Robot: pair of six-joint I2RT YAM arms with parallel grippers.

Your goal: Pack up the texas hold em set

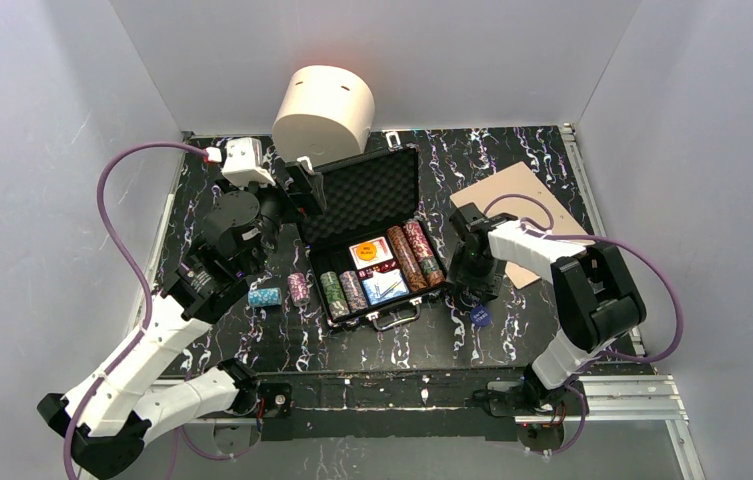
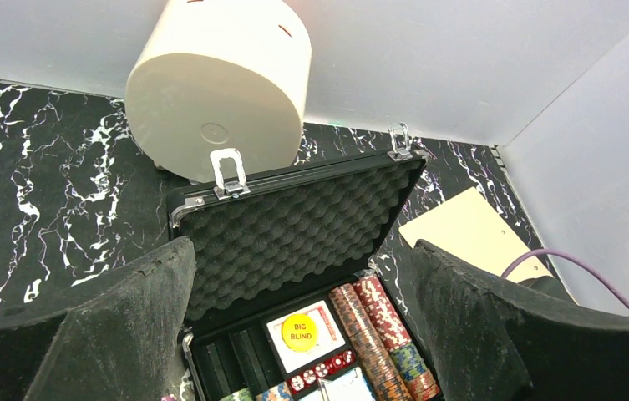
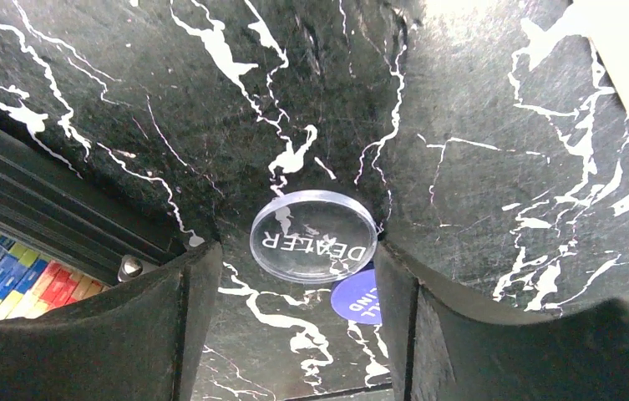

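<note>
1. Left of the case [image 1: 367,195], two loose chip stacks lie on the bench [image 1: 352,345]. The blue stack [image 1: 265,296] is farther out and the pink stack [image 1: 298,289] is just beside the case's left wall. Both are on the left arm's side.
2. The left fingers [image 2: 139,317] stand wide apart and hold nothing. They hover by the left edge of the case's raised lid, well above those stacks.
3. The case itself sits open in the middle, its foam lid tilted back toward the cream drum [image 1: 324,112]. Its tray already holds rows of chips, cards, red dice and the yellow button [image 2: 298,331].
4. Right of the case, just off its near right corner, the clear dealer disc [image 3: 313,236] lies flat on the bench. The blue disc [image 3: 361,296] lies next to it on the near side, partly hidden by one finger.
5. The right fingers [image 3: 152,326] are apart and clamp nothing. They straddle the dealer disc, with a gap on the case side, while the other finger is at the disc's rim. We cannot tell whether it touches.
6. We judge the right arm the nearer one for the dealer disc. It is round, so no long axis matters. It lies thin and flat, so the tips must reach bench level and could slide over it. The tan board [image 1: 522,200] lies beyond, well apart.
</note>
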